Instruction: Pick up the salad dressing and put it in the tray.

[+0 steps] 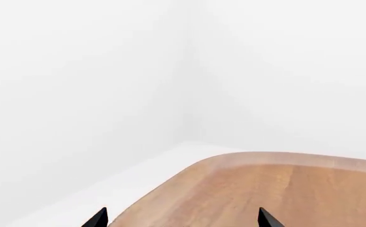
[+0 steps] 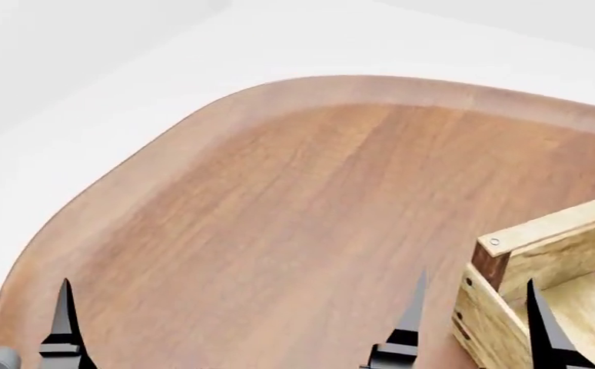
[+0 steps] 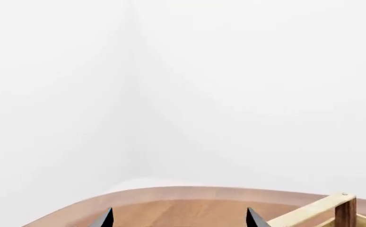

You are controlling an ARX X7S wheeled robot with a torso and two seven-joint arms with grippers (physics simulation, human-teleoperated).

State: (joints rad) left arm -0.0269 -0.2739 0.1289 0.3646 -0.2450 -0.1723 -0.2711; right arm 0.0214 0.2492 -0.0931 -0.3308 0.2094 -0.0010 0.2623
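Note:
The salad dressing is not in any view. The tray point(image 2: 559, 231), a light-wood slatted crate with dark corner posts, stands on the wooden table point(image 2: 308, 200) at the lower right of the head view; only its left corner shows. The tray's far corner shows in the right wrist view point(image 3: 315, 210). My right gripper point(image 2: 476, 307) is open and empty, with its fingertips either side of the tray's left corner; in its wrist view point(image 3: 179, 218) the tips stand wide apart. My left gripper point(image 1: 183, 218) is open and empty over the table's left part; one of its fingers point(image 2: 64, 323) shows in the head view.
The table has a rounded far-left corner point(image 2: 205, 108) and a raised rim point(image 1: 284, 158). White floor and white walls lie beyond it. Bare tabletop lies between my grippers and the far edge.

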